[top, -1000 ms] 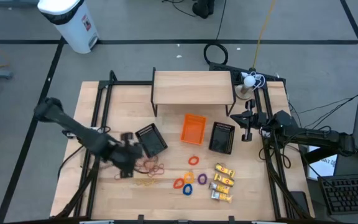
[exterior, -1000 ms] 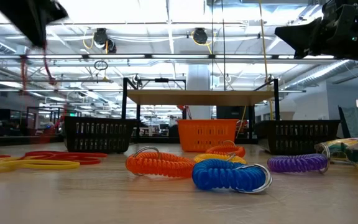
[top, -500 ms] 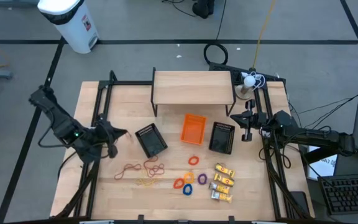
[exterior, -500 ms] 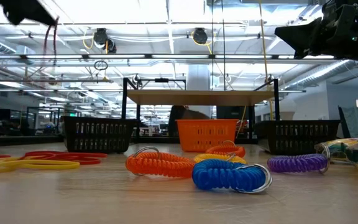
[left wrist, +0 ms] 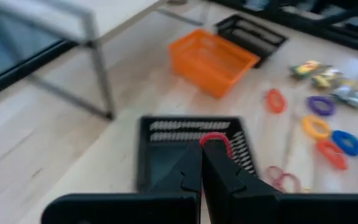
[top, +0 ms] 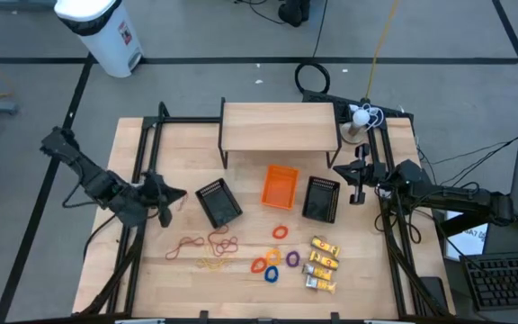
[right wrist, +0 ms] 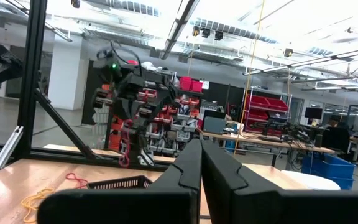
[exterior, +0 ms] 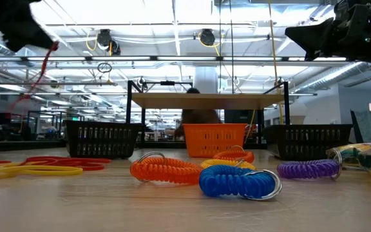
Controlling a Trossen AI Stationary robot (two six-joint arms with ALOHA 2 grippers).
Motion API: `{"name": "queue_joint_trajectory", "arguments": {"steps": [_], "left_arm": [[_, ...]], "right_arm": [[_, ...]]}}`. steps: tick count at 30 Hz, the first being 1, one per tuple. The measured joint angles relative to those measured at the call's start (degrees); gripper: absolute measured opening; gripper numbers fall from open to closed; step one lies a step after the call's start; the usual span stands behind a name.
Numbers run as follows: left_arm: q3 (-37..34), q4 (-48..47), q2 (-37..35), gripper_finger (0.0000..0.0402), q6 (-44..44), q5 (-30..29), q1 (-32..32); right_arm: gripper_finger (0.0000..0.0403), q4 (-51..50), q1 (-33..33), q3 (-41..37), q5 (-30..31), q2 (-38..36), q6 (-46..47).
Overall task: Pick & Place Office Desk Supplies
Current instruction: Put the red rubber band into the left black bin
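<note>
You have two black mesh bins: one (top: 218, 202) left of centre, one (top: 321, 198) to the right. Between them sits one orange plastic bin (top: 280, 186).

Count five coiled plastic rings on the near side of the table: a red-orange one (top: 281, 232) nearest the bins, then yellow (top: 273, 256), purple (top: 292, 260), orange (top: 259, 265) and blue (top: 271, 274) in a cluster.

Right of them lie four small yellow-and-white packets (top: 322, 263).

The loose red and tan rubber bands (top: 209, 245) form one tangled scatter to the left; you cannot count them singly. One more red rubber band (left wrist: 215, 140) sits pinched in the left gripper (left wrist: 201, 149).
</note>
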Motion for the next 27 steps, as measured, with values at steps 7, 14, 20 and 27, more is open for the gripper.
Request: {"name": "queue_joint_trajectory", "arguments": {"steps": [7,14,20,27], "left_arm": [[0.07,14.55,7.55,0.0000,18.90,13.38,15.67],[0.07,14.44,17.64,0.0000,22.67,22.64,26.51],[0.07,16.33,26.79,0.0000,24.88,27.36,30.11],[0.07,16.74,31.01,0.0032,25.91,32.22,30.93]], "right_arm": [[0.0000,0.00,0.00,0.00,0.07,0.00,0.01],[0.0000,-0.08,0.00,0.00,0.09,0.00,-0.08],[0.0000,-0.39,0.00,0.00,0.11,0.00,-0.07],[0.0000,-0.48,0.00,0.00,0.11,0.00,-0.03]]}}
